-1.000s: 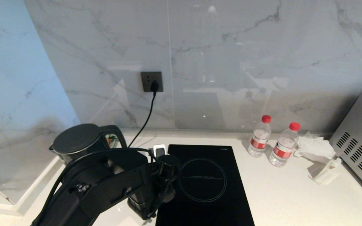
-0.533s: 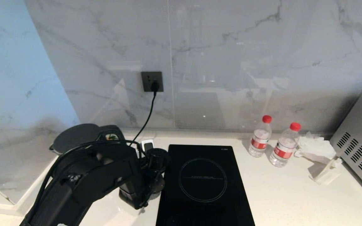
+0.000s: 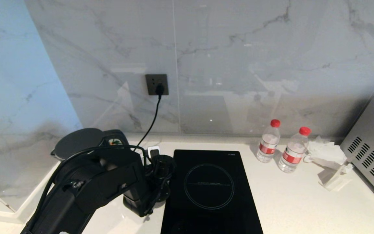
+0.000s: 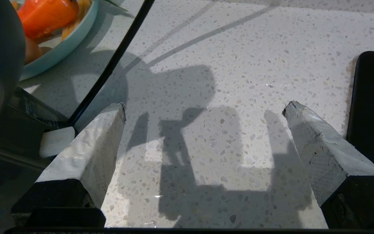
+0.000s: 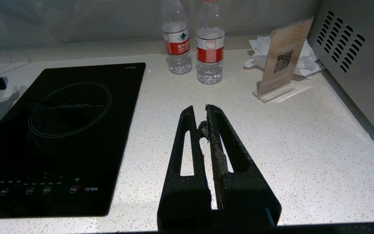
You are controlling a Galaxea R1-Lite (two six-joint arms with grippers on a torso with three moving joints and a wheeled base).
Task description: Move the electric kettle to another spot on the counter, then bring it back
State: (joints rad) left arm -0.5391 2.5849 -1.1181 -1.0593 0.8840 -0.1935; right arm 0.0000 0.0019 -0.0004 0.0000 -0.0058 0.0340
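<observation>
Head view showed the electric kettle (image 3: 76, 141) standing at the counter's (image 3: 304, 201) back-left corner, behind and to the left of the left gripper (image 4: 203, 110), whose jaws gaped wide over bare stone, holding nothing, nearer than the right.

The counter (image 4: 239, 65) is smooth, finely speckled white stone. The hob panel (image 5: 60, 130) is glossy black glass. Two water bottles (image 5: 209, 48) are clear plastic. The wall (image 3: 239, 65) is polished marble.
</observation>
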